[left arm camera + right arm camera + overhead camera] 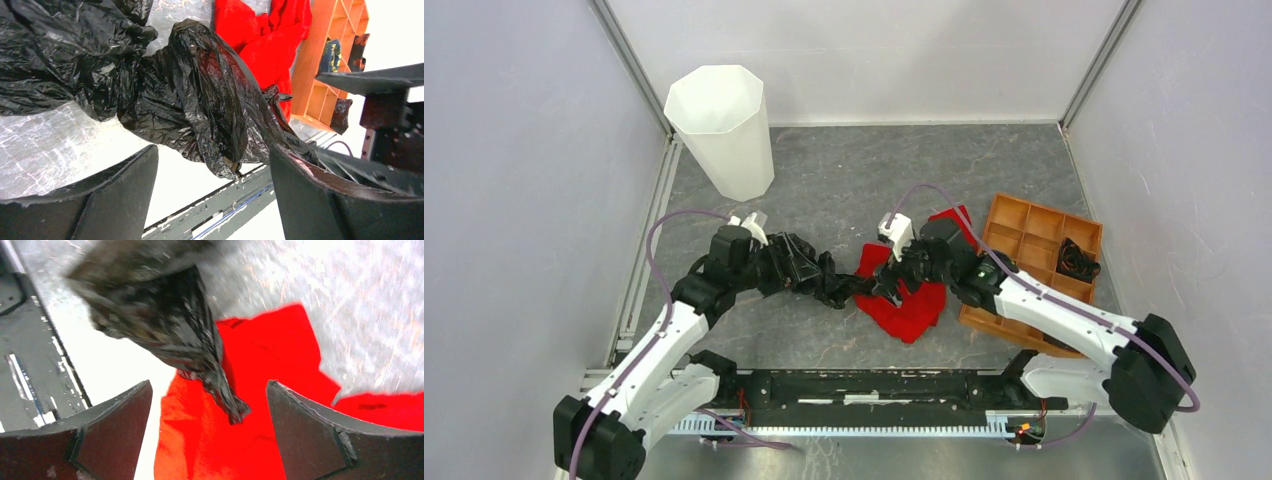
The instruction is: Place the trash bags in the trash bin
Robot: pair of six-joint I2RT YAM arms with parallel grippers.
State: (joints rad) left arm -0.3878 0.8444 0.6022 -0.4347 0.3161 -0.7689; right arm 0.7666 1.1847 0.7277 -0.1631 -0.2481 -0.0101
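- Thin glossy black plastic trash bag (200,100): looks light, limp, slippery; pinch its bunched middle.
- Fingers spread on left gripper (214,150) and right gripper (209,385), at its 3 o'clock tail.

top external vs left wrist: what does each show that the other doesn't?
Only top external: the white trash bin, upright at the far left of the table, well apart from the bag.
Only left wrist: the left gripper close up, its fingers spread wide, with the wrinkled folds of the black trash bag between and beyond them.
Both: the trash bag, the red cloth beside it, and the orange tray with dark items in its compartments.
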